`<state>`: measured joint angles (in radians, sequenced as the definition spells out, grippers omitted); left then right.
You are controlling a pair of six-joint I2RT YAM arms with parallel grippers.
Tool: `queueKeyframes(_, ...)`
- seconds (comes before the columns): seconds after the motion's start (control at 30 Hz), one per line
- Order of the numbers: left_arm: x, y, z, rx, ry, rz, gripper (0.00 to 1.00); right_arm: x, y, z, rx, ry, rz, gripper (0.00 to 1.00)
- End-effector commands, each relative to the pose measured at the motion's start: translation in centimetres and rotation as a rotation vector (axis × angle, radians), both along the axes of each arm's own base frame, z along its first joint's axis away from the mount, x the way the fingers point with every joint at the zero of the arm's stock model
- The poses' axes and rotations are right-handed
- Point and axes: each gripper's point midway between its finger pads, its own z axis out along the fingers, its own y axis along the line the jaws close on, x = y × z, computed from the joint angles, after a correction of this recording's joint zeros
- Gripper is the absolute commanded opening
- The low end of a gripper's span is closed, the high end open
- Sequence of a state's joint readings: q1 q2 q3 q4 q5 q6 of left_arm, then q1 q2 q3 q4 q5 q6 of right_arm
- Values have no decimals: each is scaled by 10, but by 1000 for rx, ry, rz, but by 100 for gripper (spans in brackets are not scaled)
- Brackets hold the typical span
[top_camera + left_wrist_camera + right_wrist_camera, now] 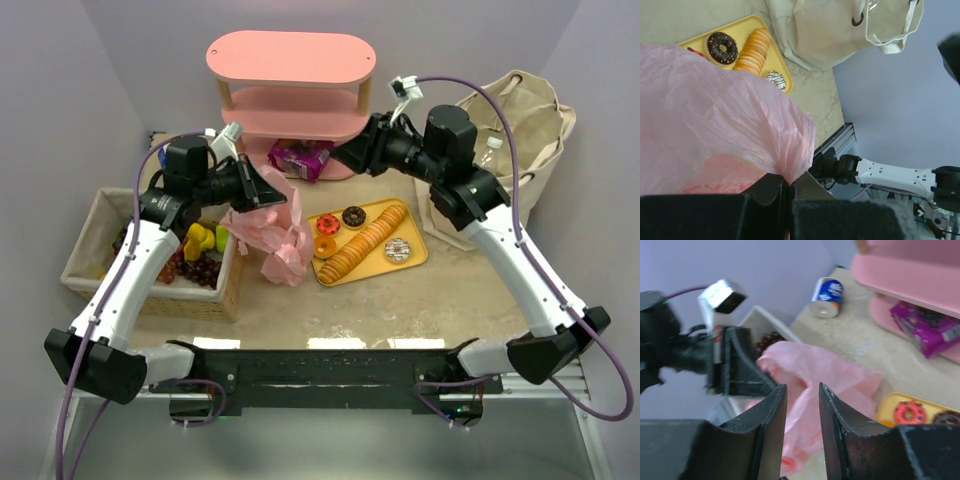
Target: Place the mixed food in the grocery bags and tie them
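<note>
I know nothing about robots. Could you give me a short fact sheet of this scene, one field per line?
Left gripper: shut on a pinch of the pink plastic bag
Right gripper: open, empty, pointed towards that bag
Canvas bag: far right, slumped on the table
Yellow tray: centre, holding doughnuts and a long bread loaf
Basket: left, grapes inside
Blue can: on the table near the pink shelf

A lab test booth. Plain grey walls (70, 90) box in the table (400, 305). Two robot arms (130, 280) are bolted to a metal frame (330, 375).
</note>
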<state>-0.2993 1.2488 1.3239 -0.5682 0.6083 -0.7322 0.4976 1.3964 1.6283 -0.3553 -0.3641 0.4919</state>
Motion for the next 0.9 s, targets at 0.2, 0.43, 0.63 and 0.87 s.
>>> queueKeyframes(0.2,2,-4,21,-116,-11,-78,0,-58,93,-23,1,28,306,28)
queueKeyframes(0.43,3,1,32,-139,-32,-77,0,-68,119,-69,-50,163,331,23)
queueKeyframes(0.63,6,8,35,-141,-32,-53,0,-75,117,-62,-48,128,329,23)
queueKeyframes(0.87,8,11,46,-150,-46,-33,0,-70,129,-94,-281,69,210,21)
